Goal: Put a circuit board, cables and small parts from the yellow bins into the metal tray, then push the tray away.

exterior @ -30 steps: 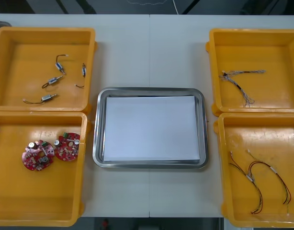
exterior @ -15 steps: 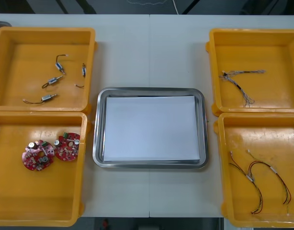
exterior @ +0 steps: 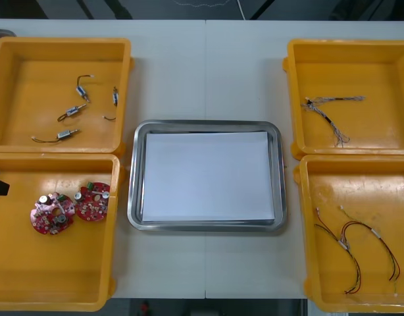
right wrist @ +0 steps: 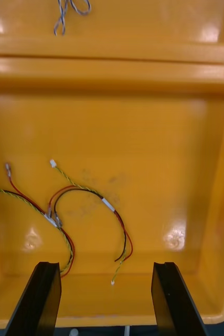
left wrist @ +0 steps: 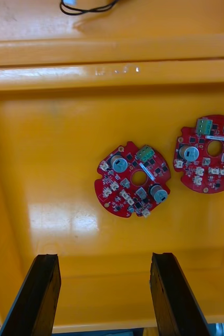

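Position: left gripper (left wrist: 104,257) hovers spread wide over the near left yellow bin (exterior: 57,270), two circuit boards (left wrist: 134,179) ahead; right gripper (right wrist: 106,265), equally wide, over red and yellow cables (right wrist: 85,210). Both shifted slightly since a second ago. Metal tray (exterior: 206,124) sits centred on the tabletop (exterior: 206,66)

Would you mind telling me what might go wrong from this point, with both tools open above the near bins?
1. The circuit board ahead of the open left tool lies close beside a second board; a grasp may nudge or catch that one.
2. The red and yellow cables cross one another ahead of the open right tool; lifting one may drag the rest along.
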Action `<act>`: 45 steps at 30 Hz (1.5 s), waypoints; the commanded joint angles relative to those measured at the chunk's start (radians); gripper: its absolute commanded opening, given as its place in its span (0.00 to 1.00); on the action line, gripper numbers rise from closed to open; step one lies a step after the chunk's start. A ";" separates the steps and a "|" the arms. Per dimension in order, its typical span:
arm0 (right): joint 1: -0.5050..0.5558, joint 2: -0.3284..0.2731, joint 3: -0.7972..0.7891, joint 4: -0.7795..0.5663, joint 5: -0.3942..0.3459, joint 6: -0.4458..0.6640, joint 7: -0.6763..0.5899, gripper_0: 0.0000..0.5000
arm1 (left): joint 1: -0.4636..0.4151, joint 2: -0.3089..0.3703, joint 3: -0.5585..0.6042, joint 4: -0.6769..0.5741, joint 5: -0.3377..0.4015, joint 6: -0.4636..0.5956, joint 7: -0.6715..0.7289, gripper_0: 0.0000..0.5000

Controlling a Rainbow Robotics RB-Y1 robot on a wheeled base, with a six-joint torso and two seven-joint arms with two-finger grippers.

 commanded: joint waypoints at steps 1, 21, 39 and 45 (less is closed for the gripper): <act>0.105 -0.049 -0.033 -0.028 0.002 -0.087 0.141 1.00 | 0.006 0.035 -0.063 -0.041 0.002 0.006 0.037 1.00; 0.300 -0.068 0.112 0.132 0.031 -0.442 0.526 1.00 | 0.020 0.117 -0.266 -0.053 -0.015 -0.132 -0.191 1.00; 0.277 -0.068 0.284 0.346 0.082 -0.696 0.658 1.00 | 0.000 0.172 -0.531 0.058 -0.122 -0.426 -0.329 1.00; 0.265 -0.065 0.329 0.391 0.111 -0.750 0.658 1.00 | -0.008 0.180 -0.585 0.082 -0.153 -0.469 -0.348 1.00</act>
